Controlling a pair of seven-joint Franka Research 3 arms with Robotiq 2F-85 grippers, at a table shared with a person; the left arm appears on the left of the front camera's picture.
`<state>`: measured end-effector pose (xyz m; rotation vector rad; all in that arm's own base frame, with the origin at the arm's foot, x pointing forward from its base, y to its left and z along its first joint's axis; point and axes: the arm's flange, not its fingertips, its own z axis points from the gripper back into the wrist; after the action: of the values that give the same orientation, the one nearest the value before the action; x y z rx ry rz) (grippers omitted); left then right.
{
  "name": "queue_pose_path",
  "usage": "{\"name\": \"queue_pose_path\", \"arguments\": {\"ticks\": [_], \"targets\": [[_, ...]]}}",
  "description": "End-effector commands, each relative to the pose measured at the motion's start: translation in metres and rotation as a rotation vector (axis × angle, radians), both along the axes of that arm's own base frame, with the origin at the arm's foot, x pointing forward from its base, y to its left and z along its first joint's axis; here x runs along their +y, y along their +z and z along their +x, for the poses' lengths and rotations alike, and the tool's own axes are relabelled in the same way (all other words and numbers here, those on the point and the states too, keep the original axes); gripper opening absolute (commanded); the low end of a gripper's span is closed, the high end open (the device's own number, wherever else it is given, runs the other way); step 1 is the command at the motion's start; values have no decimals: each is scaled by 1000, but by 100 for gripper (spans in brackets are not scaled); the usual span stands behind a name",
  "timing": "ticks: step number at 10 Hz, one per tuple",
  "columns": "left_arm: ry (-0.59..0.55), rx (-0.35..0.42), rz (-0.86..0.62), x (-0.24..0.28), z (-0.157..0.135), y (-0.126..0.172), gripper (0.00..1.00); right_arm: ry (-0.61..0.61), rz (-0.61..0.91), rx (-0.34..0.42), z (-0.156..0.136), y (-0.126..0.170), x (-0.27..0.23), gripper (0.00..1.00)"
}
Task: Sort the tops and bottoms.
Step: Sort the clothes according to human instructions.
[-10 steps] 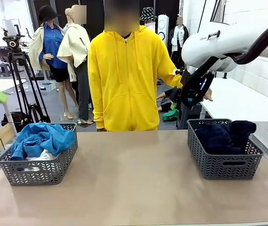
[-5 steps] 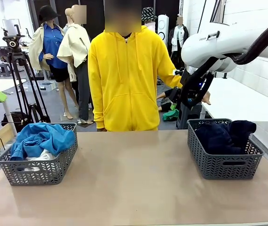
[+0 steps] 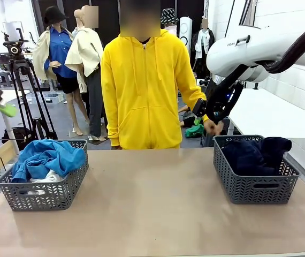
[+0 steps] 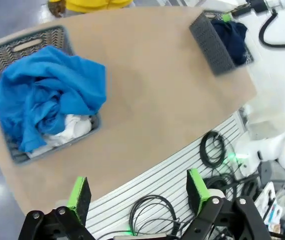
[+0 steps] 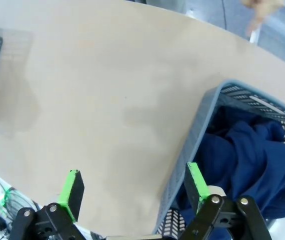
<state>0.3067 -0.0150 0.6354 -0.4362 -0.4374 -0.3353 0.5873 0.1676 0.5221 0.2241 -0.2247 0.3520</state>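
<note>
While both grippers hung high with their fingers spread wide and nothing between them, the garments already lay divided between the two baskets. In the front view, the bright blue top (image 3: 51, 158) was heaped over the white top (image 3: 48, 176) in the left basket (image 3: 43, 195) at the lower left of the frame, and the dark navy bottoms (image 3: 254, 154) filled the right basket (image 3: 257, 187) at the lower right. Seen from the left wrist, the left gripper (image 4: 137, 190) sat at the bottom edge, with the blue heap well up and to the left of its fingers. From the right wrist, the right gripper (image 5: 132, 187) hovered at the bottom, and the navy cloth lay just to the right of its right-hand finger, inside the basket wall. By this layout each arm was nearest its own pile; the sorting looked finished, so any coming move probably called for no cross-reach. The person's hand (image 3: 212, 127) hung near the right basket's far rim.
</note>
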Motion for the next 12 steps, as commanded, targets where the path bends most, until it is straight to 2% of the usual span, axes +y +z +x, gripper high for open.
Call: {"name": "queue_pose_path", "arguments": {"ticks": [1, 2, 4, 5, 8, 9, 10, 12], "targets": [[-142, -27, 87, -77, 69, 13, 100, -8, 2, -2, 0, 1, -1, 100], [-211, -41, 93, -113, 95, 17, 100, -8, 2, -2, 0, 1, -1, 100], [-220, -66, 254, -174, 125, 6, 100, -8, 2, -2, 0, 1, -1, 100], [-239, -20, 303, -199, 145, -13, 100, -8, 2, -2, 0, 1, -1, 100], [-193, -25, 412, -235, 144, -56, 100, -8, 2, -2, 0, 1, -1, 100], [-193, -8, 339, -234, 136, -60, 100, -8, 2, -2, 0, 1, -1, 100], [-241, -10, 362, -233, 153, -56, 100, -8, 2, -2, 0, 1, -1, 100], [-241, -10, 362, -233, 153, -56, 100, -8, 2, -2, 0, 1, -1, 100]]}}
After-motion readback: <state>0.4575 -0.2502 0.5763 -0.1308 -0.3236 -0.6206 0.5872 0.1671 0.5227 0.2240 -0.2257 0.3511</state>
